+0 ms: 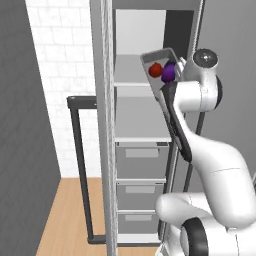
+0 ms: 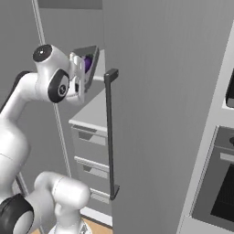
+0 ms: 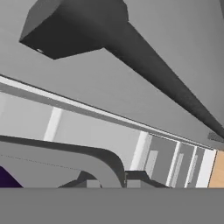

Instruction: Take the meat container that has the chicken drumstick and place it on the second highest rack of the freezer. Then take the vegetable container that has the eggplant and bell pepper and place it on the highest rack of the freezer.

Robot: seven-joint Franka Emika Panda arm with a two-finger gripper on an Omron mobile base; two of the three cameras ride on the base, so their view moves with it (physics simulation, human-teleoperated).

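White brick walling backed one tall grey freezer (image 1: 140, 117), its door swung wide with one long dark handle (image 2: 109, 132); inside were two pale shelves above three grey drawers (image 1: 141, 160). One grey vegetable container (image 1: 161, 65), tilted, hung level with the upper shelf, carrying one red bell pepper (image 1: 155, 69) and one purple eggplant (image 1: 169, 73). The gripper (image 1: 166, 86) was pinched nearly shut on the container's rim.

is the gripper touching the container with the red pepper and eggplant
Touching. In the left base view the gripper is shut on the rim of the tilted container, holding it up by the top freezer shelf.
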